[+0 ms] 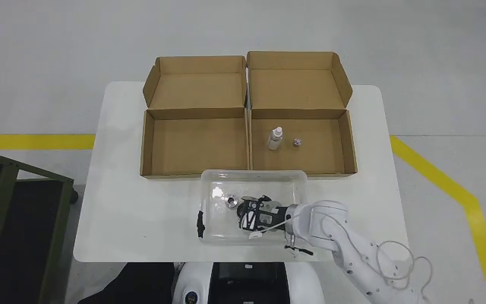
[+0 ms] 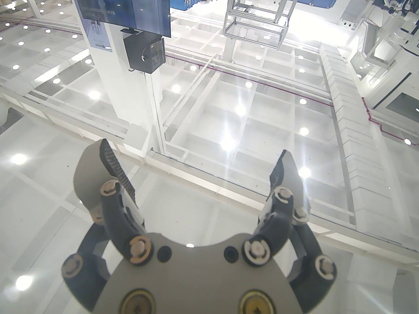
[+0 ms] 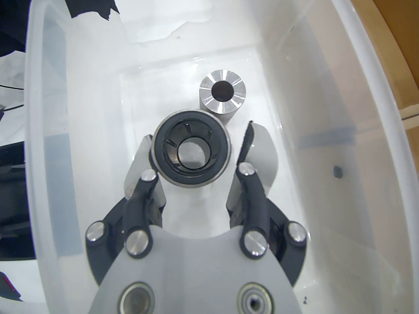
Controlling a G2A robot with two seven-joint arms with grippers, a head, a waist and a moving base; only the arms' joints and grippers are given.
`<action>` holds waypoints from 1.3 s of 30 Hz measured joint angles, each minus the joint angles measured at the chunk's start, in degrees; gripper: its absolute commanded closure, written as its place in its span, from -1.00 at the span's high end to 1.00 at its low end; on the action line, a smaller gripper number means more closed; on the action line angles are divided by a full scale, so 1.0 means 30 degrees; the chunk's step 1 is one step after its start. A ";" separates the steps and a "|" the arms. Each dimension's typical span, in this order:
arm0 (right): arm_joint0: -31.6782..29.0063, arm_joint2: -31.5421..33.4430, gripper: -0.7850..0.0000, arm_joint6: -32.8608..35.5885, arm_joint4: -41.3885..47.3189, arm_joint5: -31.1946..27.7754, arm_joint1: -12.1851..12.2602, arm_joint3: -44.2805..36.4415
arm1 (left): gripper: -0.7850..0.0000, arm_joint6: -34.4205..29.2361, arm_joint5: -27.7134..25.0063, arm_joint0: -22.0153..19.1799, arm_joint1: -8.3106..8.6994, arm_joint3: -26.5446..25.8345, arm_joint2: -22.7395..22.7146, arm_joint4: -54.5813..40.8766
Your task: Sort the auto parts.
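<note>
Auto parts share a white tabletop: a left cardboard box and a right cardboard box stand behind the clear plastic bin. Away from them, the left gripper faces the ceiling, jaws released. Inside the bin, the right gripper has jaws released around a black-ringed linear bearing, a bored metal sleeve just beyond it.

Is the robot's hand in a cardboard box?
No, the right hand is inside the clear plastic bin, around a black ring.
</note>
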 measured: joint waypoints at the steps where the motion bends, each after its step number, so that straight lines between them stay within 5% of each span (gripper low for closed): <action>1: 0.0024 -0.0020 -0.31 0.0011 0.0008 -0.0017 -0.0003 0.0034 | 1.00 0.0000 0.0000 0.0000 0.0000 0.0000 0.0000 0.0000; 3: 0.0068 -0.0049 -0.42 0.0024 0.0043 -0.0084 -0.0004 0.0090 | 1.00 0.0000 0.0000 0.0000 0.0000 0.0000 0.0000 0.0000; 7: 0.0087 0.0023 -1.00 -0.0064 0.0255 -0.0285 0.0021 0.0085 | 1.00 0.0000 0.0000 0.0000 0.0000 0.0000 0.0000 0.0000; 30: -0.1753 0.3096 -1.00 -0.3646 0.1677 -0.1228 0.0724 -0.2849 | 1.00 0.0000 0.0000 0.0000 0.0000 0.0000 0.0000 0.0000; 39: -0.2025 0.3821 -1.00 -0.6704 0.4937 -0.2358 0.0778 -0.2793 | 1.00 0.0000 0.0000 0.0000 0.0000 0.0000 0.0000 0.0000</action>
